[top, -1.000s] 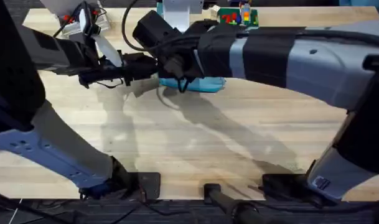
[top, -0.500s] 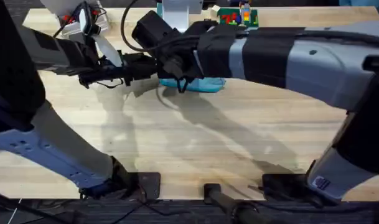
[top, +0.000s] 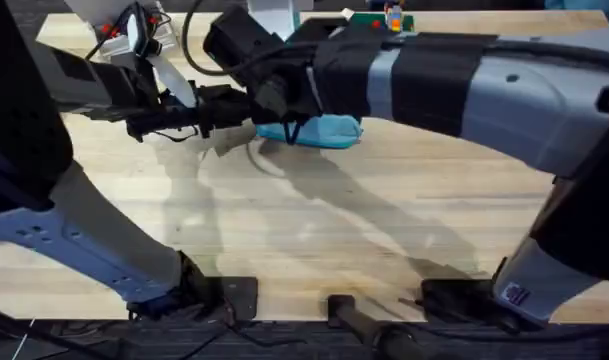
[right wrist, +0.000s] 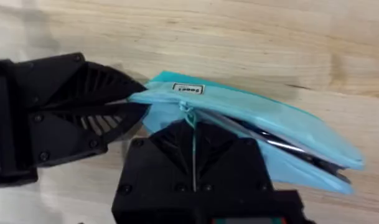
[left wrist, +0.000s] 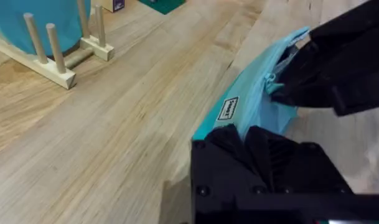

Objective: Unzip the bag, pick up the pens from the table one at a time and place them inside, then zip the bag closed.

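The light blue bag (top: 324, 130) lies on the table (top: 314, 230) toward its far side. My left gripper (left wrist: 248, 134) is shut on the bag's end beside the white label (left wrist: 228, 109). In the overhead view, that left gripper (top: 239, 108) comes at the bag from the left. My right gripper (right wrist: 192, 127) is shut on the zipper pull (right wrist: 188, 115) close to the same end. Away from the label the bag's mouth gapes. A silver-grey pen (right wrist: 282, 144) and a dark pen (right wrist: 329, 167) lie inside.
A teal disc on a wooden stand (left wrist: 46, 31) sits on the table beyond the bag. Small coloured items (top: 384, 20) and a white stand base (top: 274, 15) are at the table's far edge. The right arm (top: 464, 85) spans the table above it.
My right gripper has shifted slightly toward the far left with the zipper pull, and the bag has tilted a little. The left arm has stayed put.
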